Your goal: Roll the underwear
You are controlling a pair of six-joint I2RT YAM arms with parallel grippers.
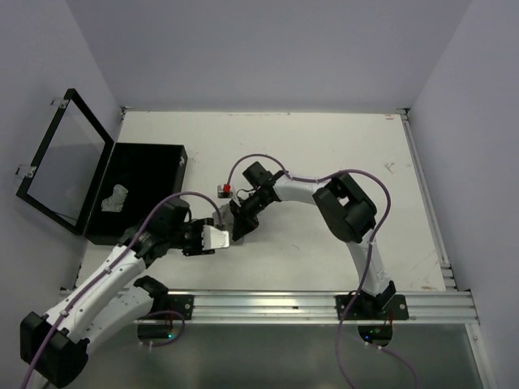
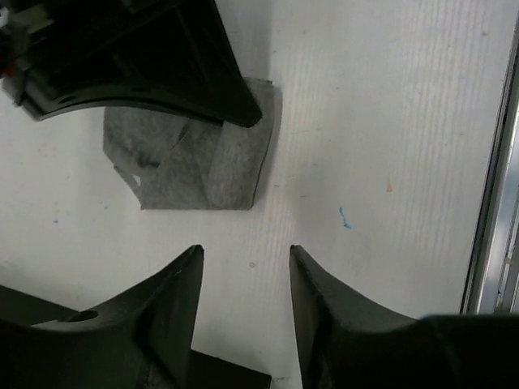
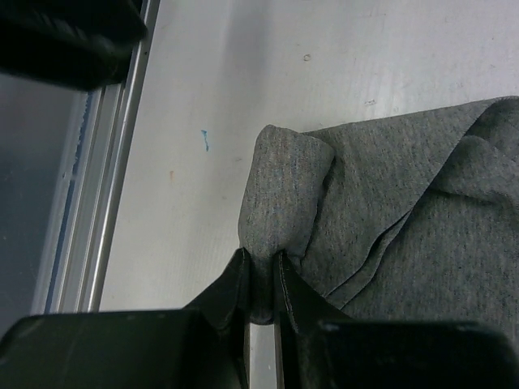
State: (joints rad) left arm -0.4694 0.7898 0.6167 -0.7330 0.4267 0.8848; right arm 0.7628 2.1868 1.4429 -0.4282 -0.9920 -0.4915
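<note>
A heather grey underwear [image 2: 203,166] lies partly folded on the white table. My right gripper [image 3: 259,261] is shut on a rolled-over edge of this underwear [image 3: 389,211], pinching the cloth between its fingertips. In the left wrist view the right gripper [image 2: 138,57] covers the garment's far side. My left gripper [image 2: 246,253] is open and empty, just short of the garment's near edge, above bare table. In the top view both grippers, left [image 1: 228,237] and right [image 1: 241,220], meet at the table's middle left and hide the garment. Another pale garment [image 1: 116,198] lies in the black box.
The flat black box [image 1: 162,162] stands at the left with its hinged lid [image 1: 61,158] open. An aluminium rail [image 1: 324,304] runs along the table's near edge, and it also shows in the left wrist view [image 2: 495,203]. Small blue and orange marks [image 2: 346,217] dot the table.
</note>
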